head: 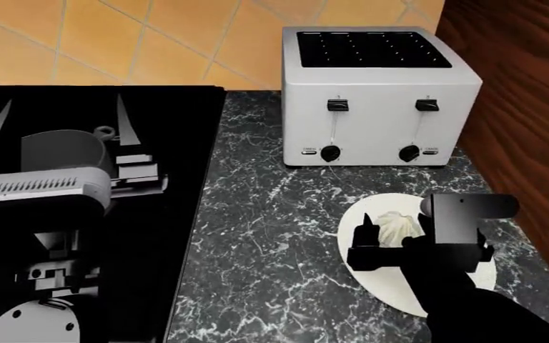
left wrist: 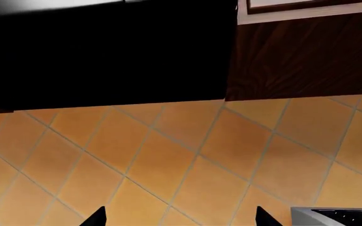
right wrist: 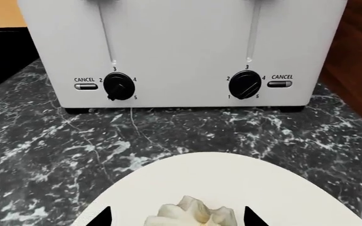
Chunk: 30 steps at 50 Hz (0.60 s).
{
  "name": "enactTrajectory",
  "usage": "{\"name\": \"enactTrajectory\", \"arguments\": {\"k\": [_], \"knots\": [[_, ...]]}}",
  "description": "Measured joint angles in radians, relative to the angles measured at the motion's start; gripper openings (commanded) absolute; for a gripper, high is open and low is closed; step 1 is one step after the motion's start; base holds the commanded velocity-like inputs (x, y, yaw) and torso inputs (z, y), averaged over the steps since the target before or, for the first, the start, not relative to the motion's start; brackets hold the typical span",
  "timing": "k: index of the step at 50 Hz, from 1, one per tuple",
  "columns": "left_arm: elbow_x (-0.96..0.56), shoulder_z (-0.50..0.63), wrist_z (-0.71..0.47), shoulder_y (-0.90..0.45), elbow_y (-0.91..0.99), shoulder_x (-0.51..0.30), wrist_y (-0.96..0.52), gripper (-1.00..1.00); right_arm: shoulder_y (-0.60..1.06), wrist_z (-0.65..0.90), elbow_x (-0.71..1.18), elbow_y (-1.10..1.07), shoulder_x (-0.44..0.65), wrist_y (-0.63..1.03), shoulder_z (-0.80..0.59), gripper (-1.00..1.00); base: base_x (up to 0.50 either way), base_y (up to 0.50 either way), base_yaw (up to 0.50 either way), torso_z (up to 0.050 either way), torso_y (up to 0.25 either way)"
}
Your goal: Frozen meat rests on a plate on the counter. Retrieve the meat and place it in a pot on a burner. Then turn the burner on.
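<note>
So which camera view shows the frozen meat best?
The head view: the meat lies whole on the plate, just ahead of the right gripper. The right wrist view shows only its top, cut by the picture's edge. The left wrist view doesn't show it at all.

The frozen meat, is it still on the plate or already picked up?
On the plate. The frozen meat rests on the plate, and the right gripper has its jaws open on either side of it, not closed.

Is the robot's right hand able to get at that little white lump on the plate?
Probably yes. The right hand is open and hangs right over the frozen meat, its fingertips either side of it. Nothing lies between them on the plate, and the toaster stands well behind.
</note>
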Motion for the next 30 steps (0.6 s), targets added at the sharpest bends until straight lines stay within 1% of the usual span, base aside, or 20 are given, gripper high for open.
{"name": "enactTrajectory", "arguments": {"k": [7,8,30], "knots": [[-0.002,0.000,-0.004,-0.001,0.000,-0.002,0.000,1.00,0.002,0.008,-0.007,0.004,0.005,0.003,-0.006,1.00,0.00,0.00,0.00,0.000,0.000],[-0.003,0.001,-0.004,-0.001,0.000,-0.003,0.000,1.00,0.002,0.009,-0.008,0.004,0.006,0.004,-0.007,-1.00,0.00,0.00,0.00,0.000,0.000],[-0.012,0.001,-0.017,-0.001,0.003,-0.010,0.001,1.00,0.004,0.053,-0.016,-0.009,0.017,0.019,-0.008,-1.00,0.00,0.00,0.00,0.000,0.000]]}}
